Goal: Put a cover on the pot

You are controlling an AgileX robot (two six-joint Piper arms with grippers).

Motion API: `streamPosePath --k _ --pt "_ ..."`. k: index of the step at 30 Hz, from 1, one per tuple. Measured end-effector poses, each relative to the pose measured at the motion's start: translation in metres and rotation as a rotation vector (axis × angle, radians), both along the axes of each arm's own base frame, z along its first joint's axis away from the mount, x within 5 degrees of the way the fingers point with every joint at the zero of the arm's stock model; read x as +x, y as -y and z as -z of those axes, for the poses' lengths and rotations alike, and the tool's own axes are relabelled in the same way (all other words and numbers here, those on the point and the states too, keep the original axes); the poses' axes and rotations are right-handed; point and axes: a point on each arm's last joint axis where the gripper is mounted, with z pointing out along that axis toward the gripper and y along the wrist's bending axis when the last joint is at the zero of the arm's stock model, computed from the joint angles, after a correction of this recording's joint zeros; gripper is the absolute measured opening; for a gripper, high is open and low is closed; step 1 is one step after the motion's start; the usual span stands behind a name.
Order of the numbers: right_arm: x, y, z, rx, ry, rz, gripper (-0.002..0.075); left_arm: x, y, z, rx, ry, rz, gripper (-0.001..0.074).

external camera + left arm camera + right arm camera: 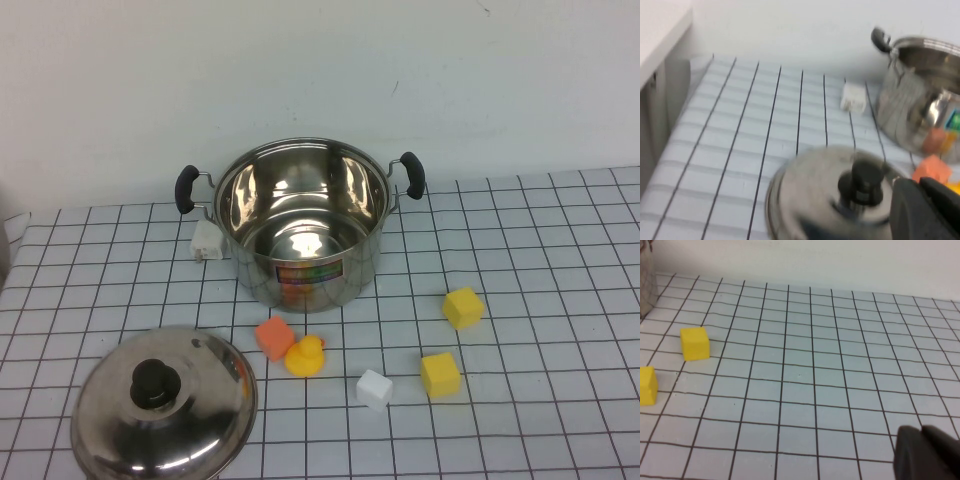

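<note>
The stainless-steel pot [300,220] stands open and empty at the back middle of the gridded table, with black side handles and a colourful label facing me. It also shows in the left wrist view [920,100]. The domed steel lid [165,405] with its black knob [153,382] lies on the table at the front left, apart from the pot. My left gripper [920,181] is shut and empty, raised in front of the lid. My right gripper [921,429] is shut and empty over bare table on the right. Neither gripper shows in the high view.
An orange cube [274,338], a yellow duck [305,356] and a white cube [374,388] lie in front of the pot. Two yellow cubes [440,374] [463,307] lie to the right. A white block [207,241] sits by the pot's left side.
</note>
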Motion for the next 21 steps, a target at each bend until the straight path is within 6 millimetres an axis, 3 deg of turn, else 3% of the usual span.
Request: streamPosePath --k 10,21 --pt "0.000 0.000 0.000 0.000 0.000 0.000 0.0009 0.000 -0.005 -0.037 0.003 0.412 -0.054 -0.0001" --pt "0.000 0.000 0.000 0.000 0.000 0.000 0.0009 -0.018 -0.010 -0.075 -0.075 0.880 -0.099 -0.0001"
